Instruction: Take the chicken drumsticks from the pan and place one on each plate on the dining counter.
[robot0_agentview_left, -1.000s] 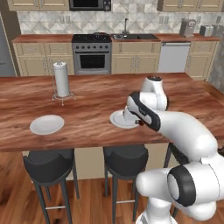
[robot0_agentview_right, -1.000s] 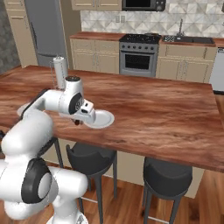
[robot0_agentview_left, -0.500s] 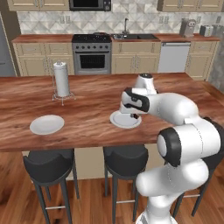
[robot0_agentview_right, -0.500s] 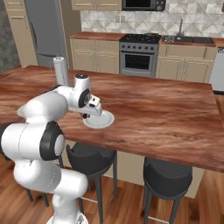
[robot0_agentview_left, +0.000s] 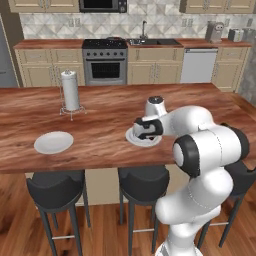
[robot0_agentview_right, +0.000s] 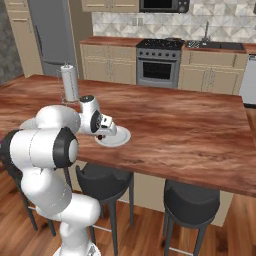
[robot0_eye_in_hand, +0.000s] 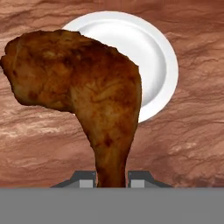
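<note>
Chicken drumstick, clamped in the end effector, hangs over a plate; paper-towel holder well apart.

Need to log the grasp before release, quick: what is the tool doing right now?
Tool: shut on a chicken drumstick, held above the white plate on the dining counter.

Orange-brown cooked chicken drumstick with darker browned patches, narrow end clamped between 2 dark fingertips of pincer. Meaty end overlaps left part of flat round white plate. Plate rests on glossy reddish-brown wood-grain table.
</note>
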